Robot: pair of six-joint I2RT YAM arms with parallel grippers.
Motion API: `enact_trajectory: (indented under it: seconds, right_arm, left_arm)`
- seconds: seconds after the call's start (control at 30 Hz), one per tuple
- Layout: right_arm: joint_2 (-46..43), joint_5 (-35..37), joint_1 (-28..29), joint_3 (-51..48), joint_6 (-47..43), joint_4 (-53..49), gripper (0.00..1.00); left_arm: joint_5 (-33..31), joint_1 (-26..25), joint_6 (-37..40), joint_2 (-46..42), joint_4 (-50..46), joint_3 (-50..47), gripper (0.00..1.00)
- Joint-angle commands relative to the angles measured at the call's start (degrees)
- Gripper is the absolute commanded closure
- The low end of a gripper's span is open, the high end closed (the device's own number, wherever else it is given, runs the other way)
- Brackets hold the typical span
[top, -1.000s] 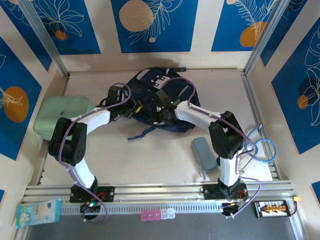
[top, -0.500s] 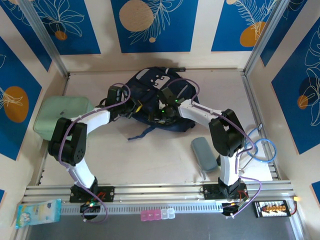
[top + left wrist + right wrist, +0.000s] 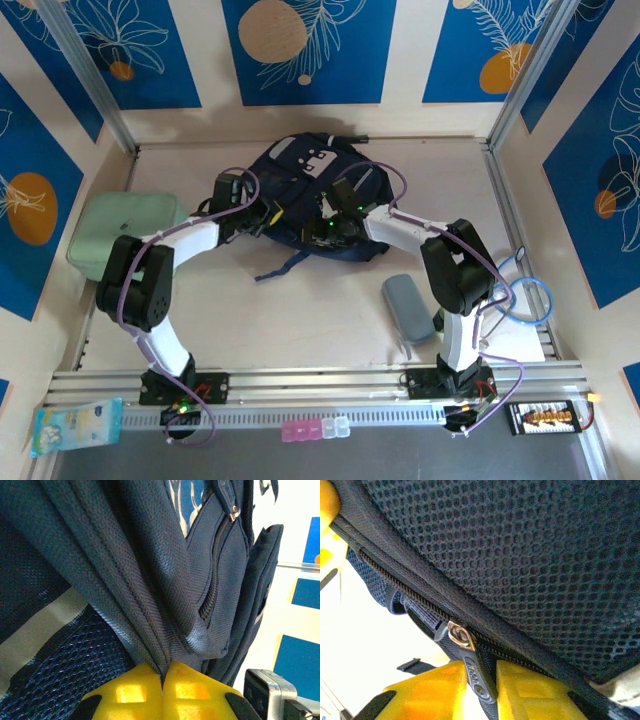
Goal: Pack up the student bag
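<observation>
Navy fabric bunched at the far middle of the bench (image 3: 300, 310), where the student bag (image 3: 310, 190) lay with its white-tagged pocket toward the far edge and both arms reaching in from the near edge. The left claw (image 3: 162, 677) was pressed together on a fold of the bag's cloth at its left side. The right claw (image 3: 481, 680), at the bag's near-right side, was closing on the black zip pull (image 3: 472, 667) hanging from the slider (image 3: 459, 635), a yellow finger on either flank. From that pull the zip track (image 3: 405, 592) ran away in one long line beneath a mesh panel (image 3: 530, 555). The right arm therefore looked the one to draw the slider along it, while the left's hold would likely brace the cloth. A mint-green case (image 3: 125, 235) sat at the left edge and a grey-blue pouch (image 3: 408, 305) near the right arm, both apart from the bag
</observation>
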Motion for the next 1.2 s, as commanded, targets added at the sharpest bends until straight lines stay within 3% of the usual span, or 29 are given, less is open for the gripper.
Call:
enact_trajectory:
  seconds: [0.0,0.37,0.83,1.17]
  right_arm:
    - [-1.6,-0.2,-0.5,-0.5,-0.8,2.4,0.81]
    - [-3.3,7.1,-0.3,-0.2,-3.0,-3.9,0.94]
    - [-15.5,19.7,-2.8,-13.4,-6.5,-10.2,0.97]
    - [-15.2,15.4,-1.6,-12.1,-8.8,-7.7,1.00]
  left_arm:
    - [0.0,1.0,0.4,-0.8,0.6,-0.8,1.00]
    - [-1.3,1.1,1.7,-1.3,-1.1,-0.4,1.00]
    - [-3.1,2.6,4.6,0.3,-4.3,2.0,1.00]
    - [-3.0,2.8,6.0,0.3,-6.1,3.2,1.00]
